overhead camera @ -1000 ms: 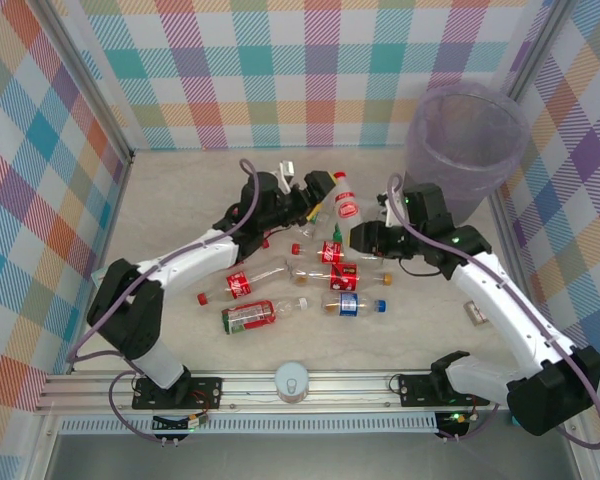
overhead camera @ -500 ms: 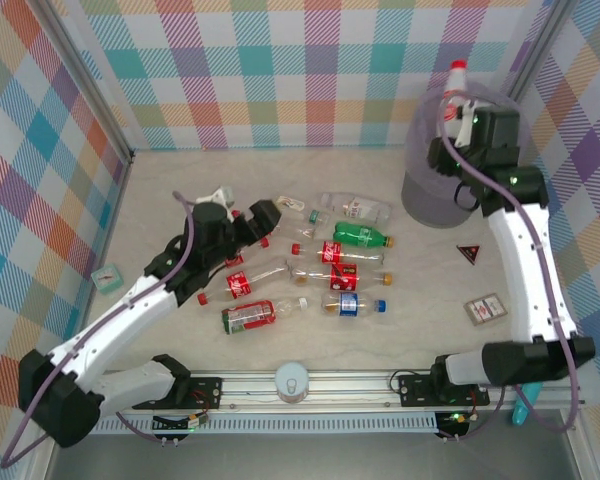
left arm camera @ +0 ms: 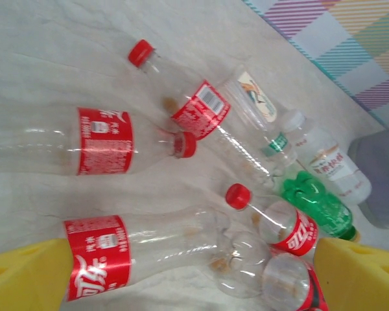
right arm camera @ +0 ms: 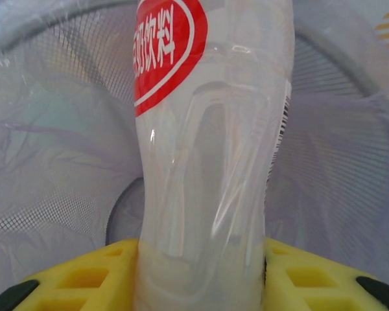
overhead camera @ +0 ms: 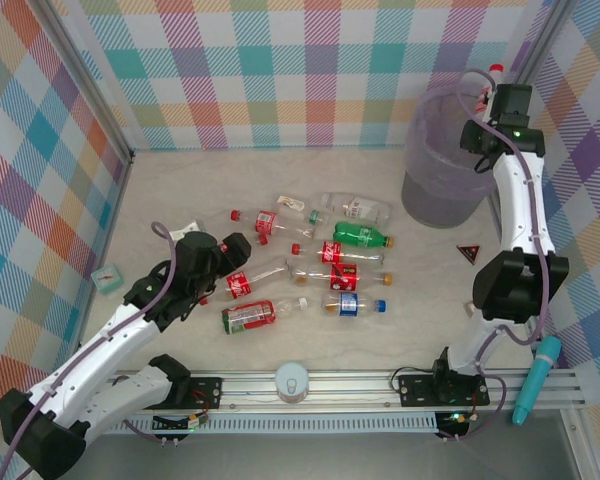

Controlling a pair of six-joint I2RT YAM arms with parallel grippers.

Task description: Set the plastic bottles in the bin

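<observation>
1. Top view: since the earlier frame the right gripper [overhead camera: 488, 92] has swung its red-capped bottle [overhead camera: 494, 72] across to the right rim of the bin [overhead camera: 435, 185]. The left gripper [overhead camera: 236, 244] has drawn back toward its base, jaws wide, at the left end of the plastic bottles [overhead camera: 325, 262] lying on the table [overhead camera: 180, 190].
2. Left wrist: the wide-spread yellow fingers [left arm camera: 26, 275] flank red-labelled bottles, gripping nothing. A green bottle [left arm camera: 314, 204] lies near the bin's grey wall.
3. Right wrist: yellow fingers [right arm camera: 78, 278] clamp the clear, red-labelled bottle over the bin's mesh interior.
</observation>
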